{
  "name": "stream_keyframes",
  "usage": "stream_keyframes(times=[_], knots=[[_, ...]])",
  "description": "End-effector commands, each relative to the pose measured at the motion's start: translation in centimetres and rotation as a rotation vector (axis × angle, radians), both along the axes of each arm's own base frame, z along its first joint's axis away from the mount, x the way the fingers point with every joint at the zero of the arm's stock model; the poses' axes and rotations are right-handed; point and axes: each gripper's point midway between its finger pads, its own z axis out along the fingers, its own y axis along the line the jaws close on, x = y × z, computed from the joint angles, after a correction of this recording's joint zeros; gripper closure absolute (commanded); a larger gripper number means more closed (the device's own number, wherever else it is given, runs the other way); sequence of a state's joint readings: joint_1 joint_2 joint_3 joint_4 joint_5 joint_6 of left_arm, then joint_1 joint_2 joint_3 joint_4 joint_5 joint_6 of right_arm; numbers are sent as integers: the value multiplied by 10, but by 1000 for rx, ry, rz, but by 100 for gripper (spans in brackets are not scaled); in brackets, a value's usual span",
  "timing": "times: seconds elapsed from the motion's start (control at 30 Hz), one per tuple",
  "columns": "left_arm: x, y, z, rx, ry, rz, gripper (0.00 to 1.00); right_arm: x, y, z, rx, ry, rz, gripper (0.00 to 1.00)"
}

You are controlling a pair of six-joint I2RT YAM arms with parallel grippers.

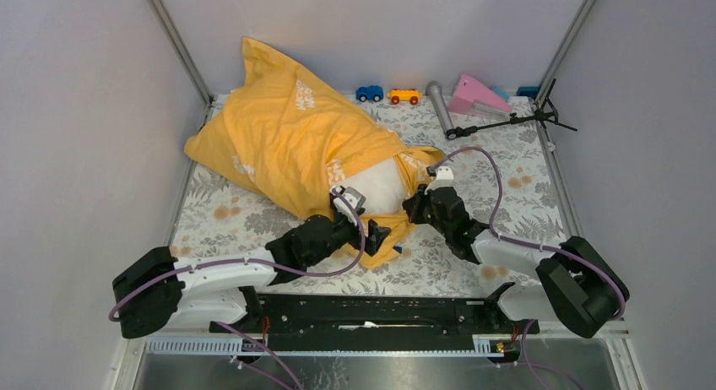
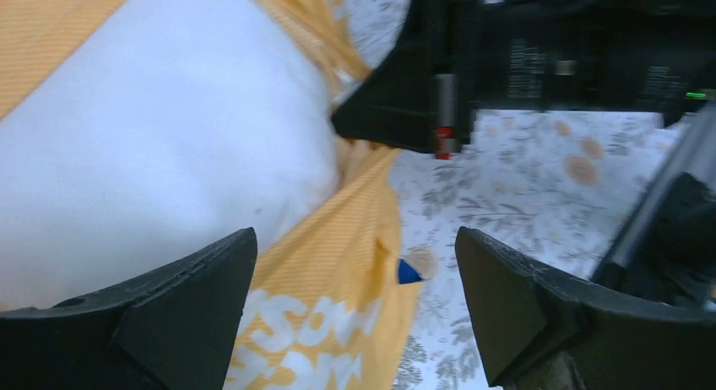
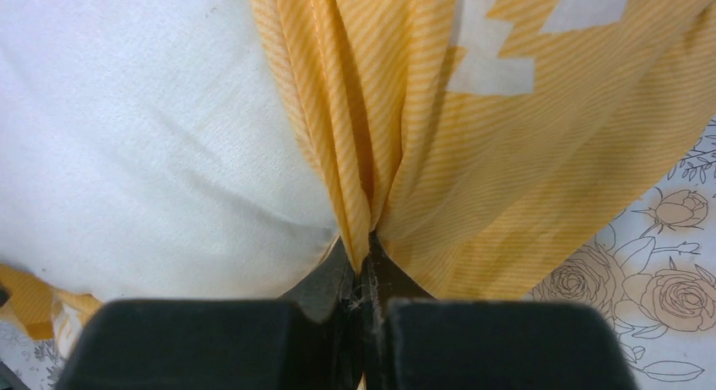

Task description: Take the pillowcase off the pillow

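Note:
The yellow-orange pillowcase [image 1: 287, 132] with white lettering lies across the table's left and middle, still round most of the pillow. The off-white pillow [image 1: 376, 187] bulges out of its open near end. My right gripper [image 1: 416, 206] is shut on a bunched fold of the pillowcase [image 3: 359, 196] at the right side of the opening, beside the pillow [image 3: 143, 137]. My left gripper [image 1: 377, 235] is open over the pillowcase's near edge [image 2: 338, 306], with the pillow [image 2: 160, 145] by its left finger [image 2: 186, 297]. It holds nothing.
Floral table cloth [image 1: 507, 179] covers the table. At the back stand a blue toy car [image 1: 369, 93], an orange toy car [image 1: 404, 95], a grey tube [image 1: 439, 105], a pink wedge [image 1: 478, 94] and a small black tripod [image 1: 515, 118]. Walls close in on both sides.

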State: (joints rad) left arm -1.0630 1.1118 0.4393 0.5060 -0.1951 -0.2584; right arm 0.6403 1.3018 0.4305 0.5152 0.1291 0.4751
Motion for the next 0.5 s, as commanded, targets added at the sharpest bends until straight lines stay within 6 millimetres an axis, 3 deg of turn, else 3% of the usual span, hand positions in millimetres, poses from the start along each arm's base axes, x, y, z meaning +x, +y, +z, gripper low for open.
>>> stream_keyframes(times=[0.0, 0.1, 0.23, 0.47], knots=[[30, 7, 4, 53, -8, 168, 1, -5, -8, 1, -9, -20, -2, 100], [52, 22, -13, 93, 77, 265, 1, -5, -9, 1, -12, -22, -8, 100], [72, 33, -42, 65, 263, 251, 1, -4, -10, -1, -18, -14, -18, 100], [90, 60, -67, 178, 308, 416, 1, -3, -9, -3, -19, -8, -16, 100]])
